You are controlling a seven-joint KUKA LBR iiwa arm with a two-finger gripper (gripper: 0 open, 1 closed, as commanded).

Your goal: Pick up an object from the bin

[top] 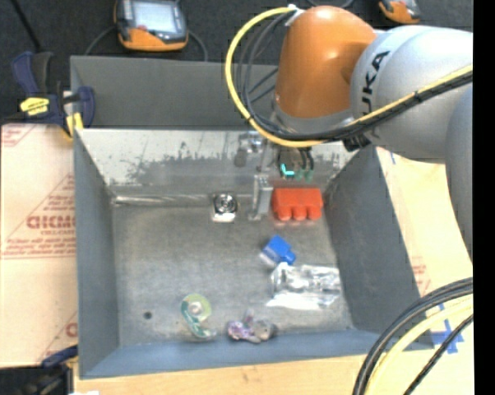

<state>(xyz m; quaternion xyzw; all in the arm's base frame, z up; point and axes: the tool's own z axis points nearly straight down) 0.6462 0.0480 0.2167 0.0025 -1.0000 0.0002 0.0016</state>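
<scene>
Near the back wall of the grey metal bin (95, 237), the gripper (261, 212) hangs low over the floor, under the arm's orange cover. It stands between two things: a small shiny silver-and-black metal piece (224, 206) to its left, a little apart, and a red-orange plastic block with lobed lower edge (297, 204) just beside it on the right. Whether it touches the block cannot be told, nor whether the gripper is apart or together; nothing shows plainly within its grip.

Farther forward in the bin lie the other things, well spread. A small blue-and-white piece (278, 251) sits below the block, and a crumpled clear plastic wrapper (305, 285) lies just in front of it. Along the front wall rest a pale green-and-white round curl (196, 313) and, close to its right, a small purplish lump (250, 329).
</scene>
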